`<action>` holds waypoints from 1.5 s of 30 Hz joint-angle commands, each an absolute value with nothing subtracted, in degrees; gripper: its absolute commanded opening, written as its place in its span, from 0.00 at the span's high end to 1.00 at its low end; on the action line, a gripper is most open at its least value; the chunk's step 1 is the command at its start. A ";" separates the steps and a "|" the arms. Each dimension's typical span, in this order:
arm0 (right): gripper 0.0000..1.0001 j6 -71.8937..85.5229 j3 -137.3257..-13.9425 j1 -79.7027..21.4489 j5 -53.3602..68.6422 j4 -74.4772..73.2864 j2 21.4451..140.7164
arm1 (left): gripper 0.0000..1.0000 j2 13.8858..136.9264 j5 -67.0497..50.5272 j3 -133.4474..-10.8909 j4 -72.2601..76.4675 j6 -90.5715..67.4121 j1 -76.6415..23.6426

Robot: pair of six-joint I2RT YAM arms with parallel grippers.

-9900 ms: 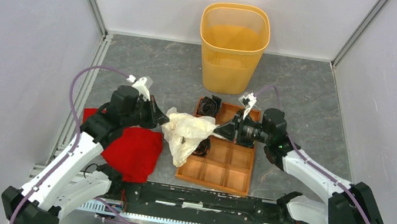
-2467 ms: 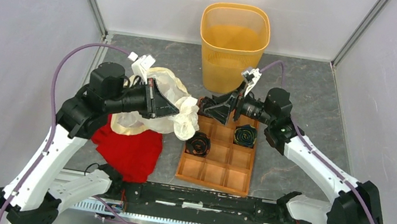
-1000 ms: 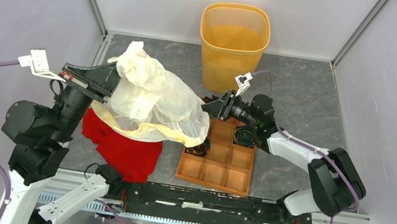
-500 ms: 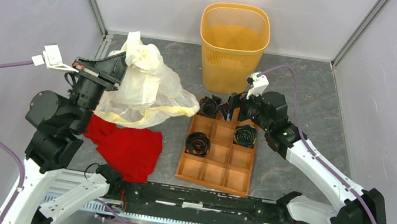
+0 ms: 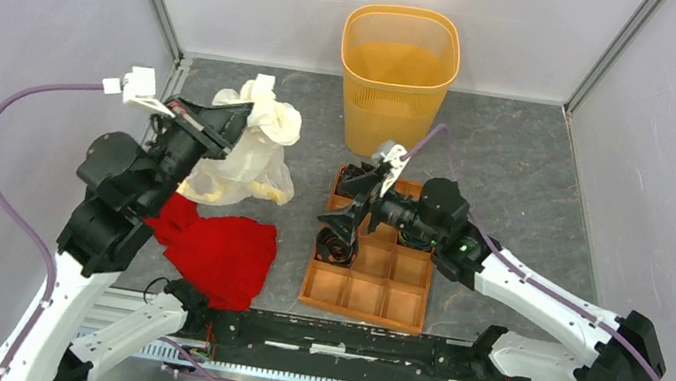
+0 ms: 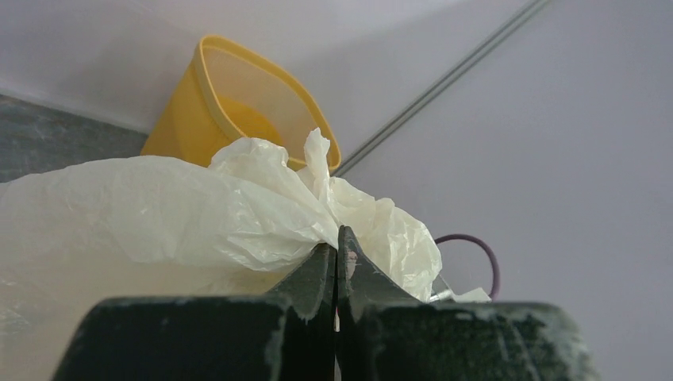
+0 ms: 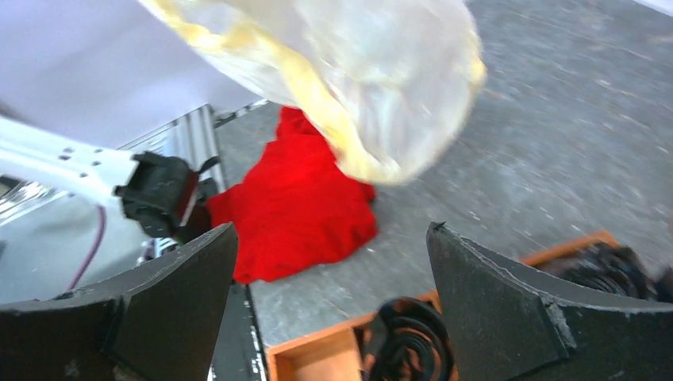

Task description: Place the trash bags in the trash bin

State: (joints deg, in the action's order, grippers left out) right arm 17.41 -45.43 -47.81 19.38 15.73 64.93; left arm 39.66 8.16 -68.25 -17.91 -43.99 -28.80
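The trash bag (image 5: 244,151) is a wrinkled cream-white film hanging from my left gripper (image 5: 243,120), which is shut on its bunched top. Its lower end droops toward the floor left of the tray. In the left wrist view the bag (image 6: 198,206) fills the space ahead of the shut left gripper (image 6: 336,242), with the trash bin (image 6: 230,103) behind it. The tall orange-yellow trash bin (image 5: 398,68) stands upright at the back wall. My right gripper (image 5: 342,206) is open and holds nothing, over the tray's left edge and pointing toward the bag (image 7: 357,79).
A red cloth (image 5: 223,254) lies on the floor below the bag. An orange-brown compartment tray (image 5: 388,304) sits centre front, with black coils (image 7: 405,333) in some cells. Grey walls close in the left, right and back.
My right gripper opened wide, came off the bag and swung left over the tray's edge. The left arm moved back and the bag collapsed into a smaller hanging bundle.
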 commanded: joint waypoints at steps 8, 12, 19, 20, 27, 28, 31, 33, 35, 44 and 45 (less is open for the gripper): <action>0.03 18.07 -57.26 -55.75 10.03 27.42 73.25 | 0.98 46.02 -2.85 -69.72 -24.14 -39.33 -28.85; 0.02 22.38 -55.02 -55.91 2.48 29.05 74.06 | 0.98 46.87 -4.69 -71.01 -25.19 -37.26 -28.83; 0.05 19.30 -51.83 -56.03 -1.25 17.16 76.26 | 0.98 45.57 20.25 -77.81 -37.20 -31.06 -28.83; 0.04 17.55 -50.98 -56.08 -1.23 15.70 76.39 | 0.98 44.84 25.15 -78.24 -38.50 -30.49 -28.84; 0.04 8.41 -57.45 -58.20 -1.63 1.92 85.37 | 0.98 38.56 37.79 -72.58 -37.22 -27.04 -28.83; 0.04 7.57 -60.96 -59.22 -2.59 -2.01 87.95 | 0.98 38.48 38.06 -72.30 -37.38 -26.92 -28.83; 0.04 5.43 -70.26 -62.49 -7.45 -10.98 97.55 | 0.98 38.81 37.90 -72.24 -38.37 -26.98 -28.83; 0.06 5.20 -76.40 -64.24 -9.32 -16.62 103.18 | 0.98 38.72 37.90 -72.25 -38.71 -27.07 -28.87; 0.10 5.29 -80.11 -65.04 -9.60 -19.80 107.48 | 0.98 38.31 38.61 -72.33 -38.89 -27.07 -28.87; 0.11 6.34 -76.67 -65.61 -15.98 -22.79 108.49 | 0.98 37.53 38.58 -71.16 -38.27 -26.63 -28.85; 0.11 6.38 -75.79 -65.65 -16.49 -22.56 108.10 | 0.98 37.53 38.32 -70.85 -37.97 -26.71 -28.84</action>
